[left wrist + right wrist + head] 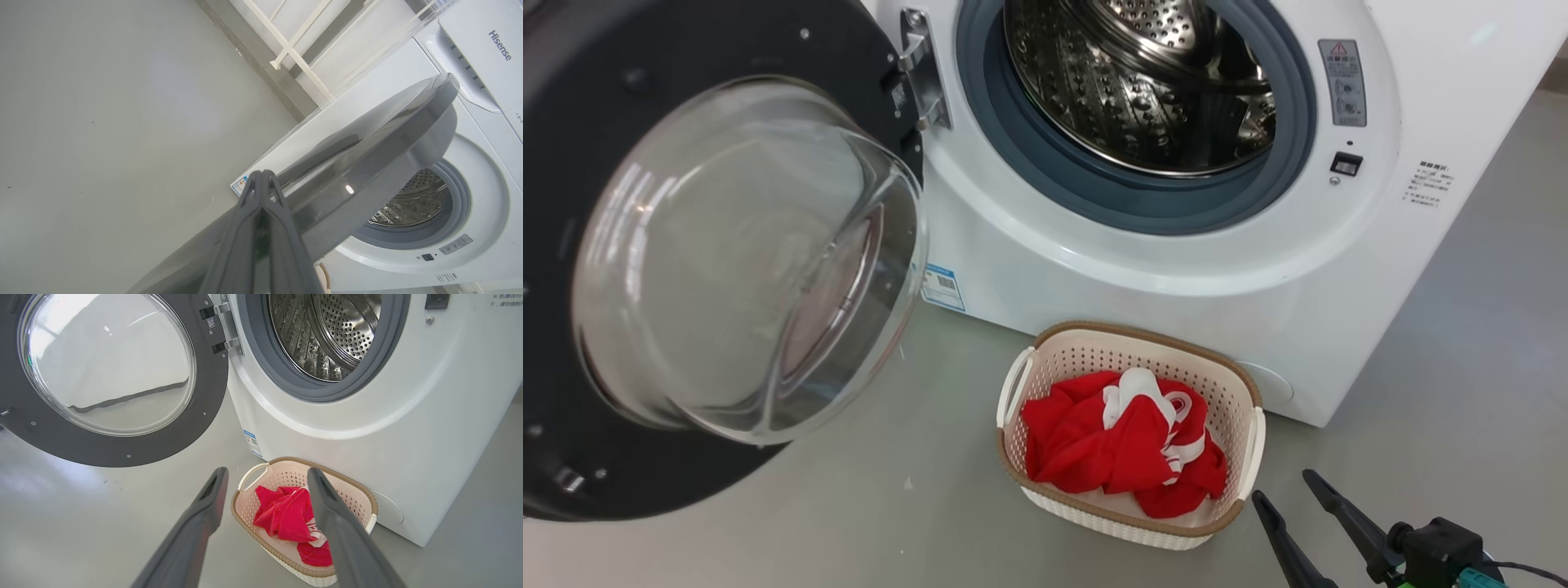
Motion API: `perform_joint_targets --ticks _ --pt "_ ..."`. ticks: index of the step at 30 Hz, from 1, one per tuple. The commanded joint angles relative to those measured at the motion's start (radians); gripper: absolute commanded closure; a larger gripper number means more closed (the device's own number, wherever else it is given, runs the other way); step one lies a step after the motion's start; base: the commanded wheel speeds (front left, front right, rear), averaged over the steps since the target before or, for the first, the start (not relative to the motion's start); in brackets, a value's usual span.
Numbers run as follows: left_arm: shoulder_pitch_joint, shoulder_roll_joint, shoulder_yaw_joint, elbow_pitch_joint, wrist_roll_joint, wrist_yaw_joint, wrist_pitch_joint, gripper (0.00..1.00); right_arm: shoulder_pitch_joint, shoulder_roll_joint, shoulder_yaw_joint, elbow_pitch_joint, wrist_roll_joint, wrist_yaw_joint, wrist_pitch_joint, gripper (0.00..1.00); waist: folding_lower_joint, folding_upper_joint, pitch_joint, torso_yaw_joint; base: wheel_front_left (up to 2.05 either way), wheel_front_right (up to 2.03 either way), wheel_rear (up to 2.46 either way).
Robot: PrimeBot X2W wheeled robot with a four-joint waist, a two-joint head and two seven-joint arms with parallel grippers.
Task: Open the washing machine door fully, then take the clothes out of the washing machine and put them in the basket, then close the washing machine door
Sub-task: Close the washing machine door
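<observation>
The washing machine point(1192, 278) stands with its steel drum point(1143, 82) bare of cloth as far as I see into it. Its door point(727, 261) hangs swung out to the left, glass bowl toward me. The red clothes point(1123, 445) with white bands lie in the cream basket point(1254, 441) on the floor before the machine. My right gripper point(1282, 486) is open at the lower right, just right of the basket and apart from it; in the right wrist view its fingers point(208, 498) spread above the basket point(253, 479). My left gripper point(261, 175) is shut and empty, its tips by the door's outer face point(367, 155).
Grey floor point(890, 506) spreads left of and in front of the basket. The open door overhangs the left side. A white railing point(294, 49) and a wall base stand beyond the machine in the left wrist view.
</observation>
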Motion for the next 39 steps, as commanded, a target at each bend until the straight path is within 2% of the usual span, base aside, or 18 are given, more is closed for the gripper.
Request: perform_joint_targets --ticks 1,13,23,30,39 --pt "0.018 0.036 -0.007 -0.047 -0.015 -0.007 0.041 1.00 -0.011 -0.006 0.014 -0.019 -0.004 0.005 -0.006 0.00 -0.0001 0.0000 -0.013 0.002 0.00 0.00 0.00" --pt "0.058 0.038 -0.091 -0.209 -0.100 -0.007 0.201 1.00 0.007 0.020 0.009 -0.017 -0.007 0.005 -0.006 0.00 -0.0001 0.0000 -0.054 -0.001 0.00 0.00 0.00" --pt "0.112 0.028 -0.144 -0.365 -0.182 -0.007 0.266 1.00 0.027 0.030 -0.001 -0.016 -0.007 0.005 -0.006 0.00 -0.0001 0.0000 -0.078 -0.031 0.00 0.00 0.00" --pt "0.132 0.006 -0.207 -0.480 -0.202 -0.007 0.257 1.00 0.030 0.033 -0.005 -0.017 -0.008 0.005 -0.006 0.00 -0.0001 0.0000 -0.082 -0.070 0.00 0.00 0.00" --pt "0.112 -0.068 -0.294 -0.593 -0.223 -0.007 0.180 1.00 0.026 0.033 -0.020 -0.021 -0.011 0.005 -0.006 0.00 -0.0001 0.0000 -0.075 -0.143 0.00 0.00 0.00"
